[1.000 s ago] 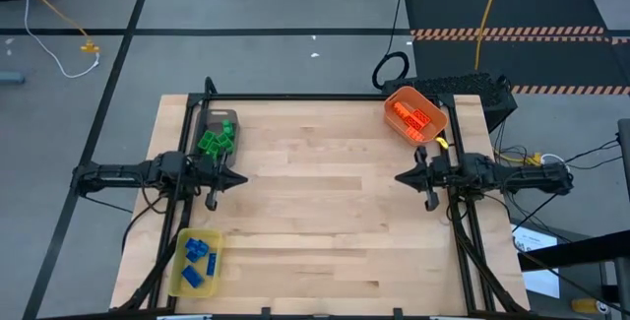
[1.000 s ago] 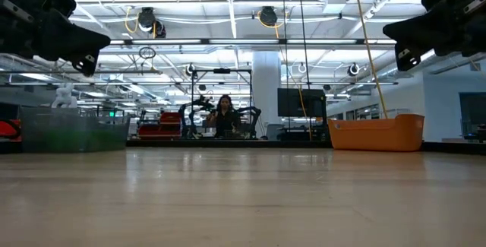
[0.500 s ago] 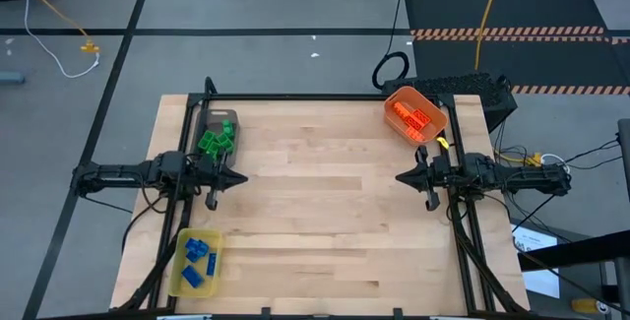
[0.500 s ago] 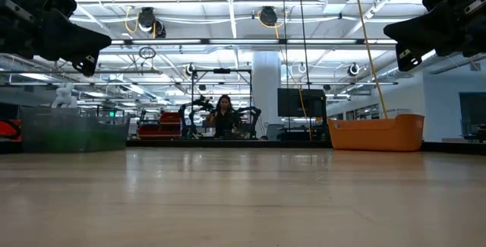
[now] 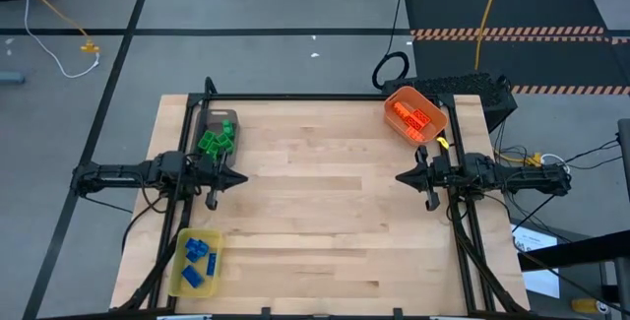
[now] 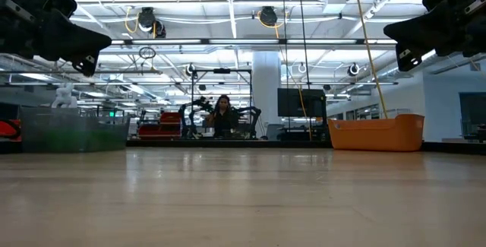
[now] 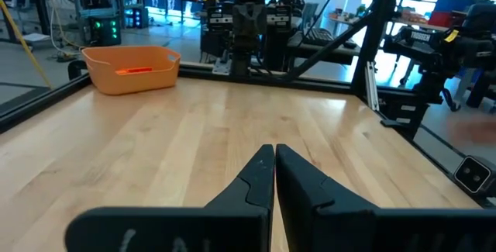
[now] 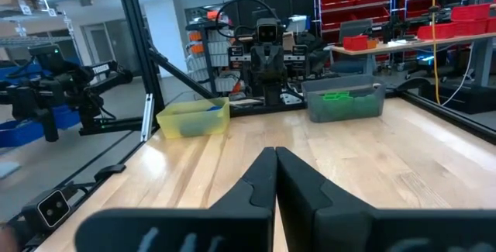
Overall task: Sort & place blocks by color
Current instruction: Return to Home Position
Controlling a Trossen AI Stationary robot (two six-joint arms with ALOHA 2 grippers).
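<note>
With green blocks [image 5: 216,141] in the grey bin [image 5: 219,115], blue blocks [image 5: 197,259] in the yellow bin [image 5: 177,279] and orange blocks [image 5: 413,118] in the orange bin [image 5: 394,96], the closed, empty left hand [image 5: 242,178] and right hand [image 5: 399,176], at the worktop's [image 5: 325,212] sides, likely just need parking.

High view: overhead, looked straight down; saw the whole counter [image 5: 325,192]
Low view: at counter height; faced level into the room
Left wrist view: faced across the counter; shared the orange bin [image 7: 132,66] with the low view
Right wrist view: faced oppositely; shared the yellow bin [image 8: 194,118] with the high view
</note>
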